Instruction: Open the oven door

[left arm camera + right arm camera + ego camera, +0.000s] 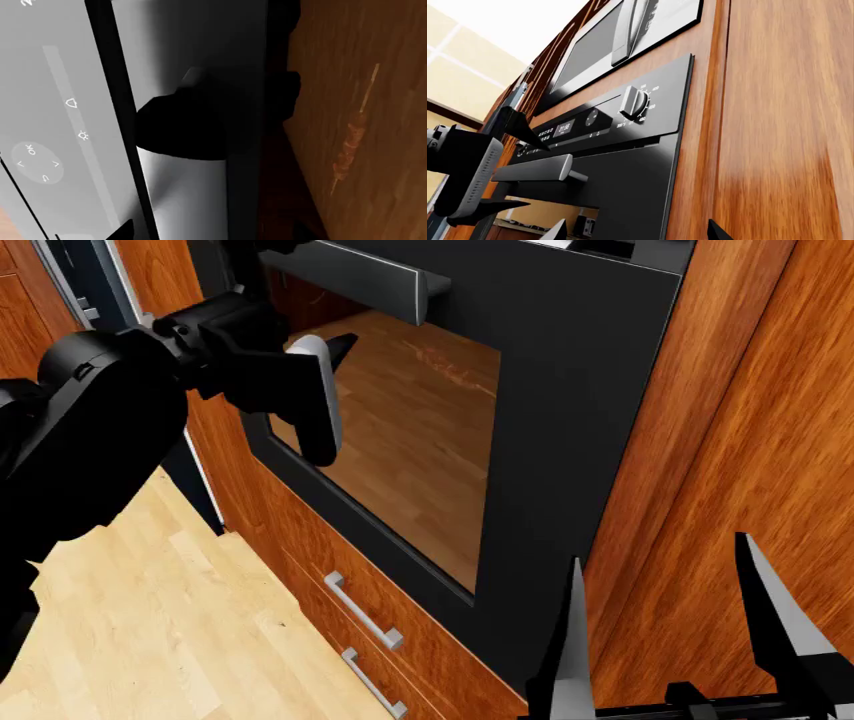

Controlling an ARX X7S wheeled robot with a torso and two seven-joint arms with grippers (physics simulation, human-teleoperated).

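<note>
Before the wooden cabinetry, the oven door (561, 400) sits shut, the left claw (320, 390) spread open near its bar handle (360, 280), gripping nothing; a careless pull could slip off. The right claw (667, 630) idles open. Only the right wrist view shows the control knob (635, 102).

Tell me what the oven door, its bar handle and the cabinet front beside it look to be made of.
Oven door: matte black panel, likely painted metal, around a dark glass window that mirrors the wooden floor. Bar handle: grey, looks like brushed metal with a flat, dull sheen. Cabinet front: reddish wood, or a wood-look veneer, with streaky grain and a soft gloss.
</note>
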